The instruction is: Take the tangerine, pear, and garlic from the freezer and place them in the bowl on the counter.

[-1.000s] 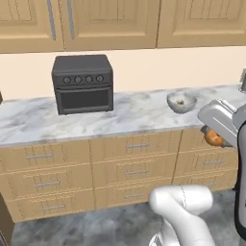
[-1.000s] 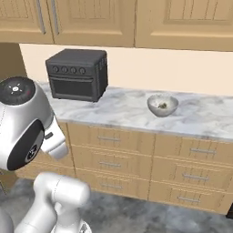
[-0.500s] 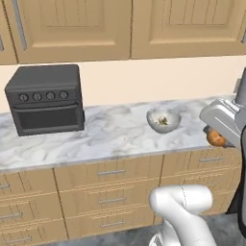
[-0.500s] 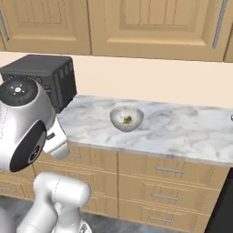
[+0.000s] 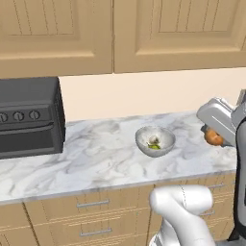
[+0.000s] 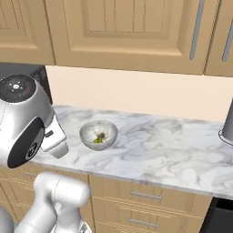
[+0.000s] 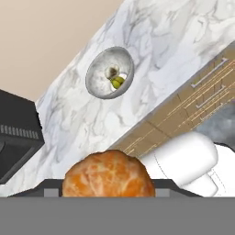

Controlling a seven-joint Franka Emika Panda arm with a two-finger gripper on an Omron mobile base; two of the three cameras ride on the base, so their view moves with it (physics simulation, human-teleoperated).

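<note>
The base has driven along until the bowl (image 5: 154, 141), seemingly already holding pear (image 7: 118, 82) and garlic (image 7: 111, 71), sits mid-desk (image 5: 96, 158) ahead, while the jaws, clamped on the tangerine (image 5: 213, 138), hang right of it, ready for delivery.

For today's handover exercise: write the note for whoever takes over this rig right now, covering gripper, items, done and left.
Gripper: shut on the tangerine, held to the right of the bowl in the left base view.
Bowl: on the counter, with the pear and garlic inside.
Done: pear and garlic placed.
Left: carry the tangerine over the bowl and release it.
</note>
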